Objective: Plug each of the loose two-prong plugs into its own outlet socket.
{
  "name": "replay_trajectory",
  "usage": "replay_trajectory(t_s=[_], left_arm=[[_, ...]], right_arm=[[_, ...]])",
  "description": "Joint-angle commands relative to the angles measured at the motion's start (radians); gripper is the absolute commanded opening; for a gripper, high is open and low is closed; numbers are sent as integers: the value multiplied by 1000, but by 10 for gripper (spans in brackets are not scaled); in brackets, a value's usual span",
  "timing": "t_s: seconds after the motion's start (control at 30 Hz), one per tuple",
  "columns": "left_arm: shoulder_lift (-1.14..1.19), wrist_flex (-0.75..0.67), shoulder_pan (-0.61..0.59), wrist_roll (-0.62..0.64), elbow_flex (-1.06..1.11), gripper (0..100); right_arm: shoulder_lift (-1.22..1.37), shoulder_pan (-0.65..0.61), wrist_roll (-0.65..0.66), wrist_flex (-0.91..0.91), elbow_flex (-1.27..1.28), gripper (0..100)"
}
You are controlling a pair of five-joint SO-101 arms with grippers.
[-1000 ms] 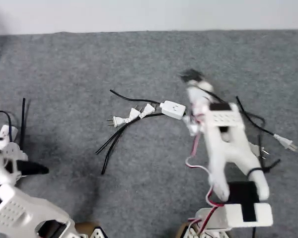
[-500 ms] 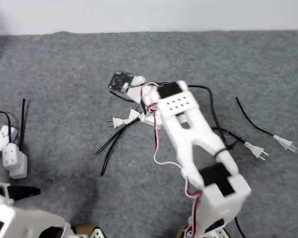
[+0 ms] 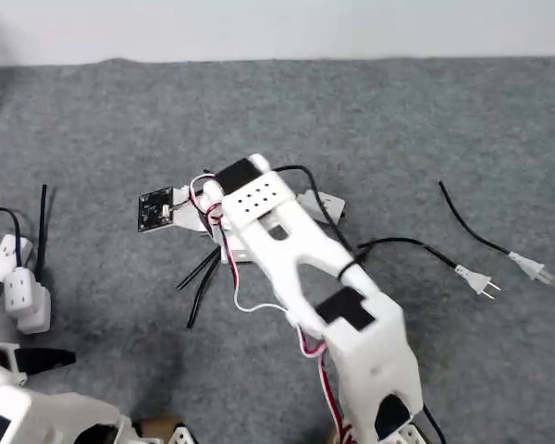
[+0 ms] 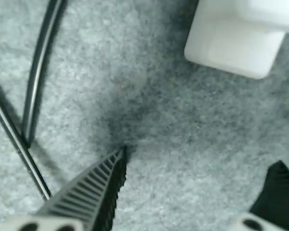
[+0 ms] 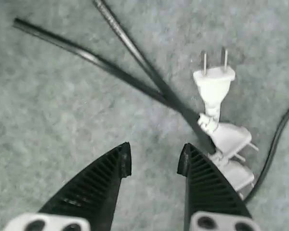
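Grey felt counter (image 3: 444,111), cords strewn about. Right pincer (image 5: 154,161) agape just beside a white two-prong plug (image 5: 214,81) (prongs pointing away), toward nine o'clock of centre. Left pincer (image 4: 200,166) likewise apart, near an outlet socket (image 4: 236,38) at eight o'clock. Best centred over the plug body, then closed squarely, clear of the black cords (image 5: 135,53).

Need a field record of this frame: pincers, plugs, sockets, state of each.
right pincer: open, empty, over the carpet beside the plug cluster
plug cluster: three white two-prong plugs, unplugged, lying by black cords
left pincer: open, empty, near a white outlet socket
centre socket: partly hidden behind the right arm
side plug one, side plug two: loose on carpet, unplugged
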Motion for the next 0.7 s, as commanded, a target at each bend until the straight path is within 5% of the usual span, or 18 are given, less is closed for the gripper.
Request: replay_trajectory(t_s=[0.0, 0.67], left_arm=[[37, -84, -57, -9, 54, 434], [46, -84, -55, -9, 53, 434]], right_arm=[[102, 18, 17, -4, -160, 173], [630, 104, 66, 332, -1000, 176]])
